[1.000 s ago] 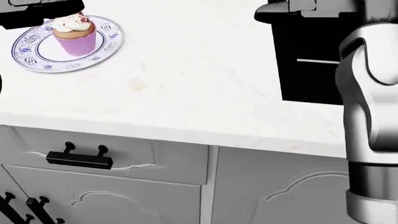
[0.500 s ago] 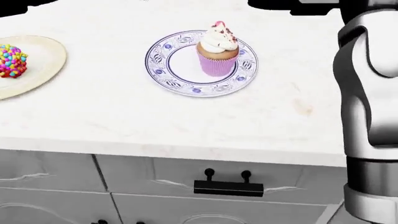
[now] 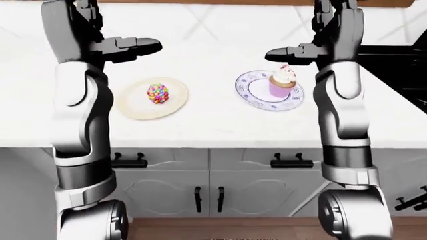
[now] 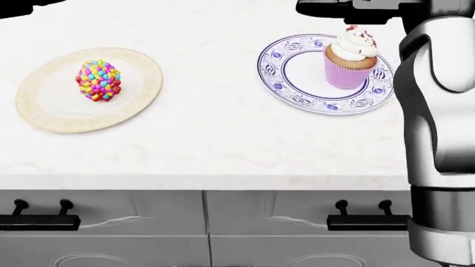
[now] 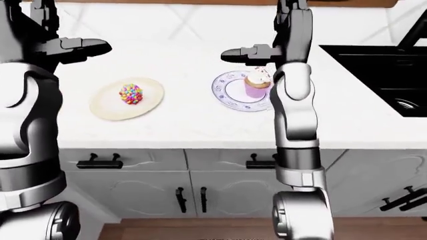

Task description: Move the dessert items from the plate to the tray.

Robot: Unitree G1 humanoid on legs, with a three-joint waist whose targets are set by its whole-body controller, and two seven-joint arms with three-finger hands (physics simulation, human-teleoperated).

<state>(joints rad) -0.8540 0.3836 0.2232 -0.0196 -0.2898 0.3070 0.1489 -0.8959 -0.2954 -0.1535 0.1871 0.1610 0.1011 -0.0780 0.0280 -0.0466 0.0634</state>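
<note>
A cupcake [image 4: 347,60] in a pink wrapper with white frosting stands upright on a blue-patterned plate [image 4: 285,78] at the head view's upper right. Left of it, a candy-covered ball [image 4: 98,80] rests on a round cream tray [image 4: 44,114]. My right hand [image 3: 282,53] hovers open above the counter, just left of and above the cupcake, touching nothing. My left hand [image 3: 146,46] is also open and empty, raised above the cream tray.
Both dishes sit on a white marble counter [image 4: 223,144]. A black sink [image 5: 374,70] lies at the right end of it. Grey drawers and cabinet doors with black handles [image 4: 367,222] run below the counter edge. My right forearm [image 4: 438,111] fills the head view's right side.
The camera has swung left: the plate with the cupcake slid from the picture's left to its right, and the cream tray with the candy ball came fully into view. The cupcake stays on its plate.
</note>
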